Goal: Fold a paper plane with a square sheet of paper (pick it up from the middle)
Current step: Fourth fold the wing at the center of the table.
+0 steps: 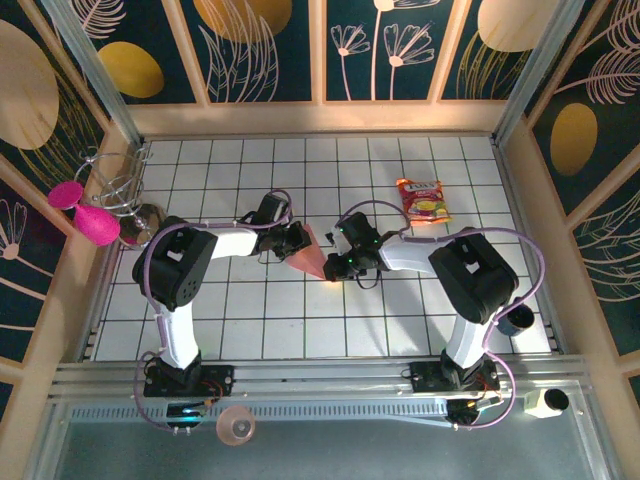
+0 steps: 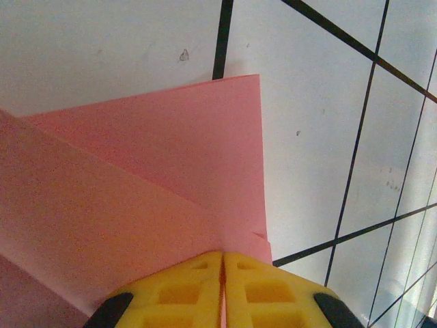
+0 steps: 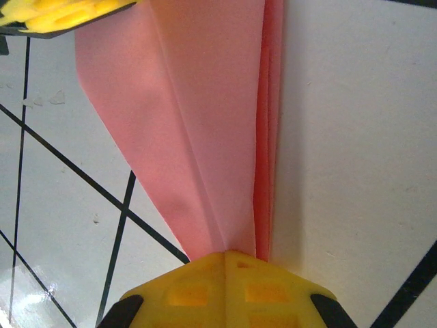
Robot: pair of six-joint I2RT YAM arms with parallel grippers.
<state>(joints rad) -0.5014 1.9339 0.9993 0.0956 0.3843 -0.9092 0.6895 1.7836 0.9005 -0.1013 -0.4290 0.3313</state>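
The square sheet of paper point(image 1: 310, 257) is salmon pink and folded into a narrow pointed shape with layered creases. It is held just over the tiled table between the two arms. My left gripper point(image 1: 297, 241) is shut on its wide end. In the left wrist view the yellow fingertips point(image 2: 198, 287) pinch the layered paper point(image 2: 171, 171). My right gripper point(image 1: 337, 263) is shut on the pointed end. In the right wrist view the folded paper point(image 3: 205, 102) runs away from the closed right gripper point(image 3: 227, 255) toward the left gripper's yellow fingers point(image 3: 54, 12).
A red-and-yellow snack packet point(image 1: 423, 200) lies at the back right of the tiled table point(image 1: 250, 320). Round magenta discs point(image 1: 86, 212) and a wire stand point(image 1: 118, 180) sit at the left wall. A pale cup point(image 1: 237, 425) rests on the near rail.
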